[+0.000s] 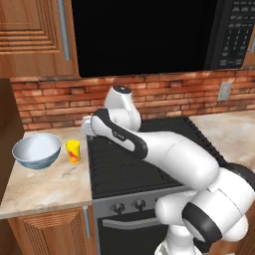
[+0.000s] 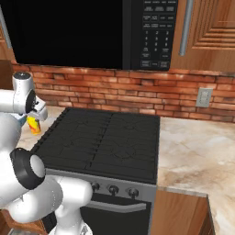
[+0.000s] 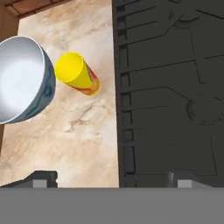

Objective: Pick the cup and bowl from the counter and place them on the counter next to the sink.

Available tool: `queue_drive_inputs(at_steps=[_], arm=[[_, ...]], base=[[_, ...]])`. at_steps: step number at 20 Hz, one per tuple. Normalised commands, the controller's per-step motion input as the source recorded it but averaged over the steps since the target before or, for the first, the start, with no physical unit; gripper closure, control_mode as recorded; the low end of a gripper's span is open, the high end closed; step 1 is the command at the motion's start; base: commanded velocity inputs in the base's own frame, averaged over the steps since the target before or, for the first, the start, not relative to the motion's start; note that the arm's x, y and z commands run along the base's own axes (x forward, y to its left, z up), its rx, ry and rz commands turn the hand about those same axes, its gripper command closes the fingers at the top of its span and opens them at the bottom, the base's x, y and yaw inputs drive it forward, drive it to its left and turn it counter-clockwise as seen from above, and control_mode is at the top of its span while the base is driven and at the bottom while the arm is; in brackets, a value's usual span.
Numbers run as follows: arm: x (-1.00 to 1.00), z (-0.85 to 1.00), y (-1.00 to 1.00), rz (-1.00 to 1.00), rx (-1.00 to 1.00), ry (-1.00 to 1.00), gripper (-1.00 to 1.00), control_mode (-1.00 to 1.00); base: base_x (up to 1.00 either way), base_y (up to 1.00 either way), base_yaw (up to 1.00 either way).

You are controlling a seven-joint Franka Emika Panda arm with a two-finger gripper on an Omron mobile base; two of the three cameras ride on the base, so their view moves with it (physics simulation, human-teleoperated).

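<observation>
While the gripper (image 3: 113,178) hangs above the seam between counter (image 1: 47,187) and stove top (image 1: 144,164), its jaws stand spread wide with nothing between them; you see the two dark fingertips (image 3: 43,178) far apart at the bottom of the hand view.

Cup (image 1: 73,151): small, yellow, red-orange mark on the side, upright on the beige marbled counter, just left of the black stove edge. Bowl (image 1: 37,150): white inside, blue-grey patterned outside, also upright, just beside the cup on its left. From the left base view a narrow gap seems to separate them; in the hand view the bowl's outer side comes right up beside the cup, so you cannot be sure they are apart.

No sink shows from here, so you can judge the carry only as a base move or a long swing still ahead. Neither item is lifted; the task looks barely begun.

Risks, as you read them:
- The cup sits tight between bowl and stove edge. Descend off-centre and one finger likely clips the bowl rim or shoves the bowl toward the counter's left end.
- The cup is small and light; a sideways nudge before the jaws close could topple it and send it rolling.
- The other finger could catch on the stove's raised grate if you come in too far right.
- In the right base view the arm covers most of the bowl (image 2: 33,125), so trust the hand view for alignment.
</observation>
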Motion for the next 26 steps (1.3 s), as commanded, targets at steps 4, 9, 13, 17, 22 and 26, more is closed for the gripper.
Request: queue_drive_inputs(at_steps=[4,9,13,17,22,26], arm=[[0.48,-0.08,0.21,0.0,0.0,0.0,-1.0,-1.0],[0.63,-0.03,0.35,0.0,0.0,0.0,-1.0,-1.0],[0.45,-0.01,0.36,0.0,0.0,0.0,-1.0,-1.0],[0.3,-0.03,0.28,0.0,0.0,0.0,-1.0,-1.0],[0.05,-0.12,0.0,0.0,-0.01,0.0,-1.0,-1.0],[0.28,-0.22,0.0,0.0,0.0,0.0,-1.0,-1.0]], base=[[0.0,0.0,0.0],[0.0,0.0,0.0],[0.0,0.0,0.0],[0.0,0.0,0.0],[0.0,0.0,0.0],[0.0,0.0,0.0]])
